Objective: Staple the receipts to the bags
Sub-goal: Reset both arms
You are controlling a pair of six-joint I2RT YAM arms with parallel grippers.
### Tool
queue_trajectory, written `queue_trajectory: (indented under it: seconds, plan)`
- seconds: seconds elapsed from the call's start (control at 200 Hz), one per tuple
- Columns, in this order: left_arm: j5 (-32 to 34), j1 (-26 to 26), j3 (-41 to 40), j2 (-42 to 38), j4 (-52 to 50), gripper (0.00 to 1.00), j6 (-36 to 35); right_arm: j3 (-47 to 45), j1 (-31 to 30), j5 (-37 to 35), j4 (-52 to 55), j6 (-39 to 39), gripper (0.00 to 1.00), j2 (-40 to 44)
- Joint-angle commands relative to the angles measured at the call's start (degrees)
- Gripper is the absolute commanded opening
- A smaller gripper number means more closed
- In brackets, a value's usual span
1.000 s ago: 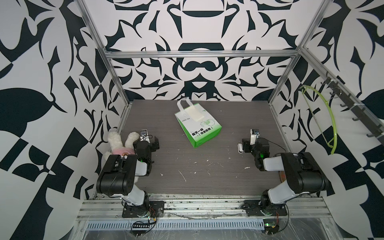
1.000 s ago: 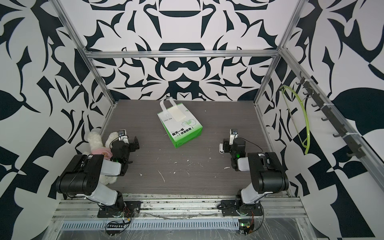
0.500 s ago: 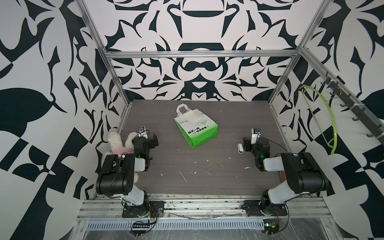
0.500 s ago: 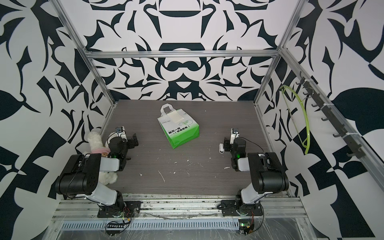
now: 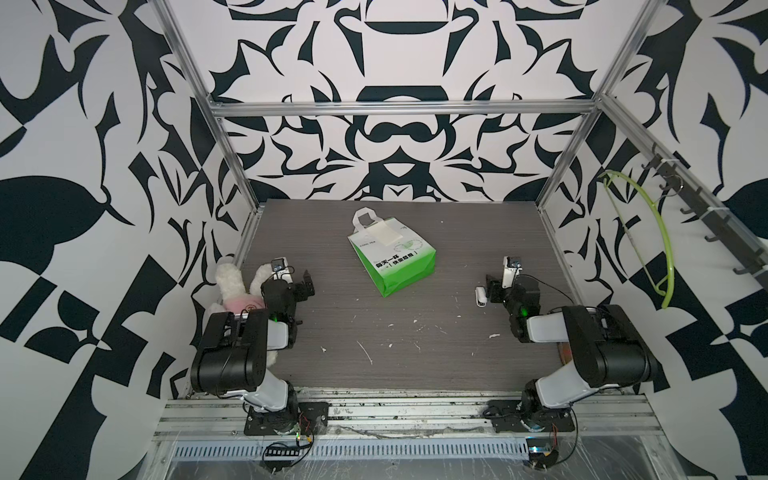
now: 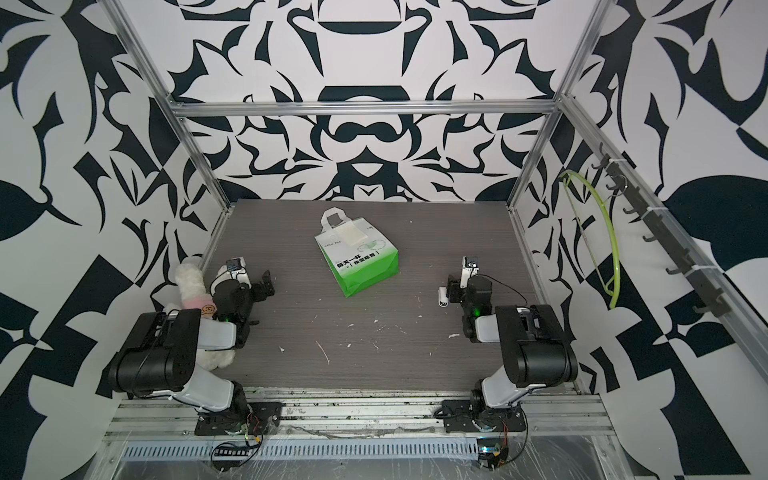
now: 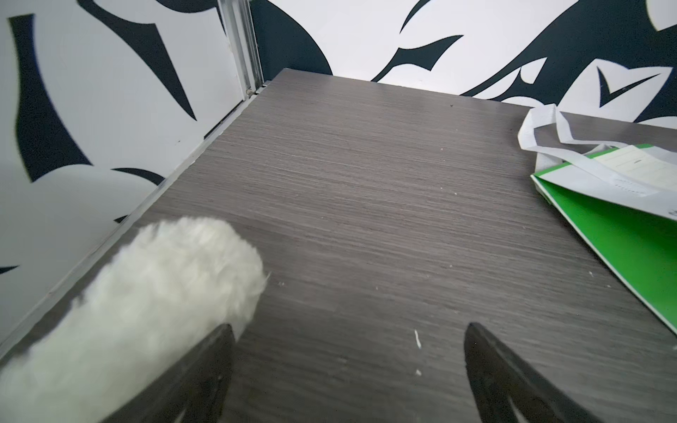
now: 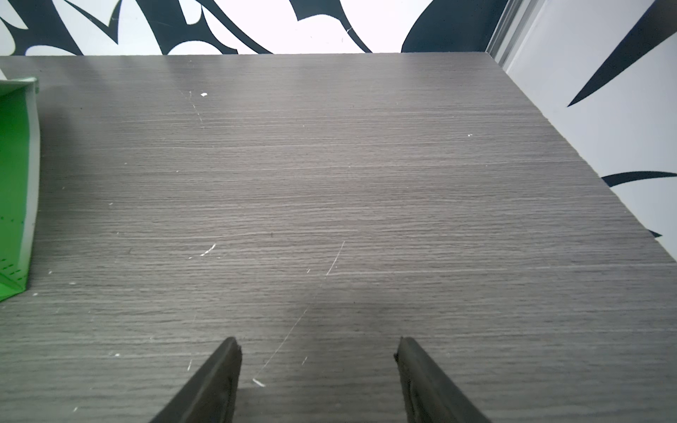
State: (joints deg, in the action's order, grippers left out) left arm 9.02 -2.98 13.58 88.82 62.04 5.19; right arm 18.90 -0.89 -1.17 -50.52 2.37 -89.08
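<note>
Left arm [image 5: 232,357]: bulky black rounded joint housings, joined by smooth pale grey-white links.
Right arm [image 5: 602,345]: same build, black housings with pale grey-white links.
Status lights: one small green light on each arm, left [image 5: 274,319] and right [image 5: 524,311].
Wrist cameras: a small dark box on a white bracket, left [image 5: 277,264] and right [image 5: 512,266].
Left fingers [image 7: 513,384]: matte black, flat, tapering to blunt tips.
Right fingers [image 8: 216,381]: matte black wedges with thin dark edges.
Cables: a thin black cable [image 5: 552,286] loops off the right wrist; fine red and black wires [image 5: 305,428] at the left base.
Base plates: flat, black, left [image 5: 286,419] and right [image 5: 532,424].
</note>
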Motion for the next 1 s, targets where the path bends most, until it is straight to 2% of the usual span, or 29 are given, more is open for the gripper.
queue_trajectory:
  seconds: [0.0,0.055,0.08,0.105,0.175,0.22,0.275,0.315,0.34,0.355,0.395,0.445,0.47,0.495,0.535,0.55,0.57,0.6,0.65,0.725,0.805,0.9,0.995]
  plan:
    - [2.2,-0.3,0.1,2.1,8.6,0.99,1.1,0.6,-0.1,-0.8,-2.3,0.3,0.69,0.7]
    - [-0.7,-0.8,4.7,-0.7,-5.3,0.99,1.4,0.6,-0.1,-0.8,-2.3,0.3,0.69,0.7]
    - [-3.0,-0.7,4.7,-2.4,-8.2,0.99,0.7,0.6,-0.1,-0.8,-2.3,0.3,0.69,0.7]
    - [-3.2,0.1,2.5,-2.6,-4.4,0.99,-0.5,0.6,-0.1,-0.8,-2.3,0.3,0.69,0.7]
    - [0.9,2.8,-4.7,1.9,16.2,0.99,-2.4,0.5,-0.1,-0.8,-2.3,0.3,0.69,0.7]
    - [3.2,2.8,-5.0,4.5,20.4,0.99,-2.2,0.6,-0.1,-0.8,-2.3,0.3,0.69,0.6]
    - [3.9,1.7,-0.6,2.4,9.8,0.99,-0.7,0.6,-0.1,-0.8,-2.3,0.3,0.69,0.7]
    - [-0.2,1.1,2.5,-1.6,-2.4,0.99,-0.4,0.6,-0.1,-0.9,-2.3,0.3,0.69,0.7]
    - [-3.1,1.5,2.6,-3.2,-5.3,0.99,-2.3,0.6,-0.1,-0.9,-2.3,0.3,0.69,0.6]
    - [-3.0,2.3,1.6,-3.3,-3.6,0.99,-3.4,0.6,-0.1,-0.8,-2.3,0.3,0.69,0.6]
    - [2.3,5.2,-2.5,-1.0,7.3,0.99,-4.9,0.6,-0.1,-0.8,-2.3,0.2,0.69,0.7]
    - [4.0,5.4,-4.7,4.1,19.3,0.99,-5.0,0.6,-0.2,-0.7,-2.2,0.2,0.69,0.7]
    - [6.6,5.4,-3.7,5.6,20.6,0.99,-5.1,0.6,-0.1,-0.7,-2.1,0.2,0.69,0.7]
    - [8.0,5.3,-2.3,4.7,17.1,0.99,-4.2,0.7,-0.2,-0.7,-2.1,0.2,0.69,0.7]
    - [7.4,4.0,1.1,0.9,4.2,0.99,-1.8,0.7,-0.2,-0.8,-2.1,0.1,0.71,0.7]
    - [6.2,3.3,2.6,-0.5,-1.2,0.99,-0.9,0.6,-0.2,-0.8,-2.1,0.1,0.92,0.7]
    - [4.0,2.1,4.5,-2.2,-7.2,0.99,0.2,0.6,-0.2,-0.8,-2.1,0.1,0.99,0.7]
    - [0.9,0.6,6.4,-1.4,-9.4,0.99,0.6,0.7,-0.2,-0.9,-2.1,0.1,1.0,0.7]
    - [1.1,0.3,7.8,1.6,-7.0,0.99,-0.2,0.9,-0.3,-0.5,-1.7,-0.1,1.0,0.7]
    - [-0.1,-0.1,8.8,-0.8,-13.7,0.99,0.8,1.1,-0.3,1.1,-1.3,-0.7,1.0,0.7]
    - [-0.1,-0.3,7.8,0.7,-8.8,0.99,0.6,1.2,-0.3,1.3,-1.2,-0.9,1.0,0.6]
    - [-0.2,-0.3,8.6,-0.2,-12.2,0.99,0.8,1.4,-0.3,1.3,-0.8,-0.9,1.0,0.6]
    - [-0.1,-0.3,8.3,0.2,-10.8,0.99,0.7,1.7,-0.3,1.2,-0.6,-0.9,1.0,0.4]
